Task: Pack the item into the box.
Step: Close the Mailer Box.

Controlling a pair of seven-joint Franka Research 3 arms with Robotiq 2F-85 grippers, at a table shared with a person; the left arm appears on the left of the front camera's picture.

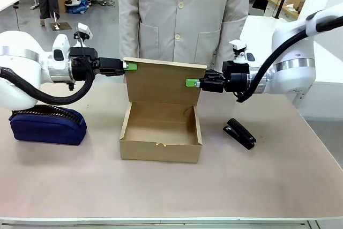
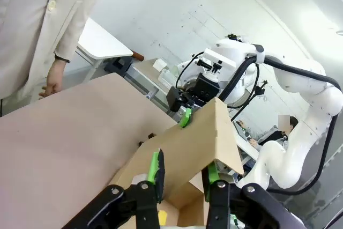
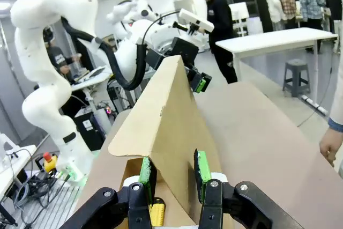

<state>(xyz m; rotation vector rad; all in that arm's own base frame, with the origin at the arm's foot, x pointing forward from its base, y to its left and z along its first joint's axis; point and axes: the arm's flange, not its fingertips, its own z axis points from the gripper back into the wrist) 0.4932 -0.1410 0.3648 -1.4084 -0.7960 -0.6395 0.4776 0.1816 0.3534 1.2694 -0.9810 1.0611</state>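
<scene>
Item (image 1: pixel 159 145) already lies on the floor of the box (image 1: pixel 161 152), against its near wall, so packing looks done and only closing appears left. The lid flap (image 1: pixel 163 81) stands upright; left gripper (image 1: pixel 130 66) at its top corner and right gripper (image 1: pixel 190 83) at its side edge both grip it. Stapler (image 1: pixel 239 133) and pouch (image 1: pixel 48 126) lie well aside on the table (image 1: pixel 268 181), and a person (image 1: pixel 182 14) stands behind; nothing seems to block the flap.

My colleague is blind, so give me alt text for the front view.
An open brown cardboard box sits mid-table, lid flap upright, with the left arm's jaws at the flap's top left corner and the right arm's jaws at its right edge. A small yellow item lies inside; a navy pouch lies left, a black stapler right, a person behind.
</scene>
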